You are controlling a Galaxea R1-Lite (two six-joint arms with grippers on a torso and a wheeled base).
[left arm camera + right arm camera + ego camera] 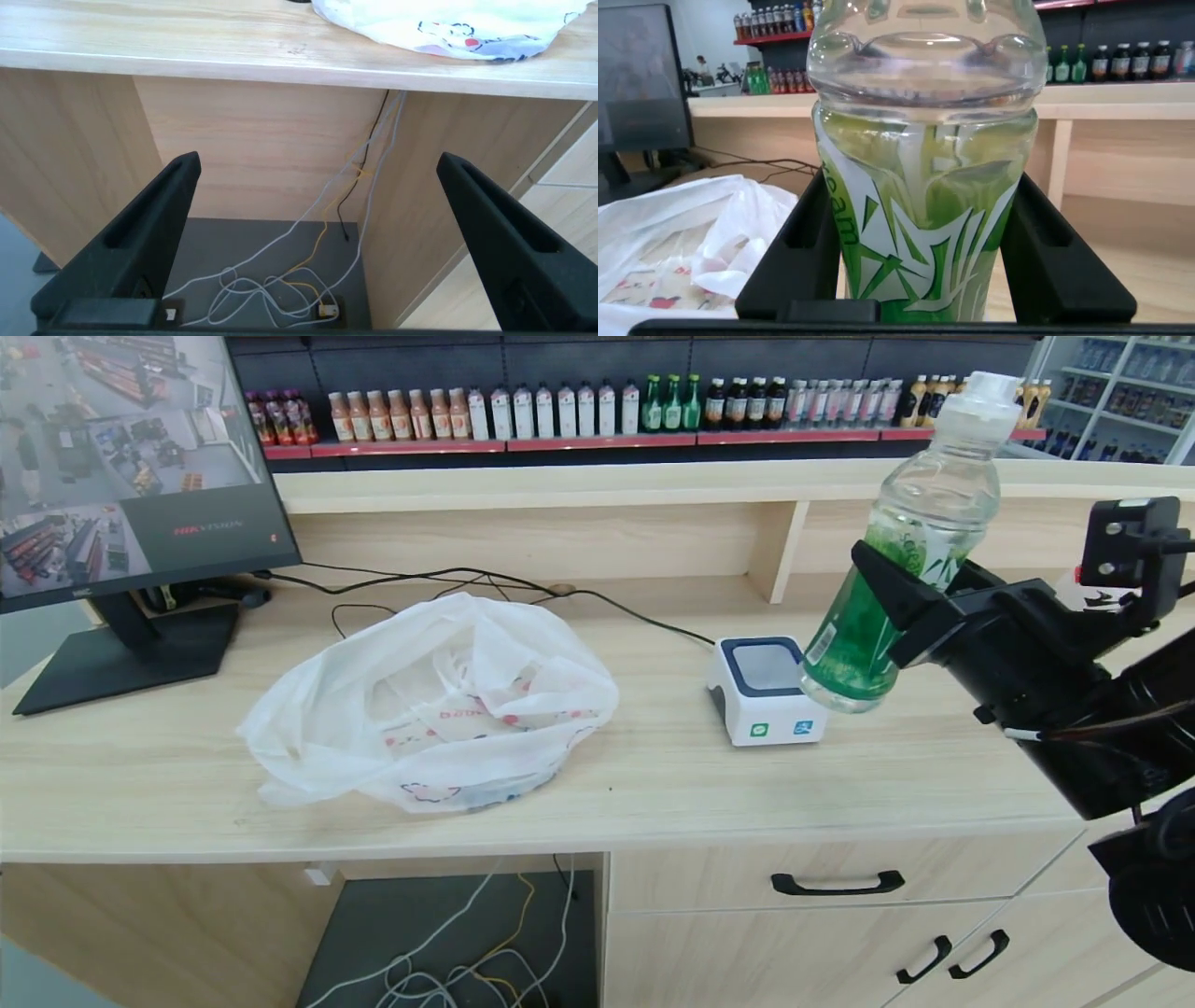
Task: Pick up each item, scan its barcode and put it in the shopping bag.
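Beside the scanner (766, 689), my right pincer (885, 616) is clamped on the bottle (934, 513), seemingly mid-scan. The shopping bag (439, 700) drop remains; my left pincer (320, 166) stands apart.

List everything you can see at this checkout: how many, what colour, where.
shopping bag: one, white, middle of the counter.
scanner: one, white and blue, on the counter right of the shopping bag.
bottle: one, clear with green label, held in the air beside the scanner.
monitor: one, black, counter's left rear.
shelf bottles: many, mixed colours, shelf behind.
cables: several, white and yellow, under the counter.
drawer handles: three, black, below the counter.
right gripper: one, black, shut on the bottle.
left gripper: one, black, open, in front of the counter.
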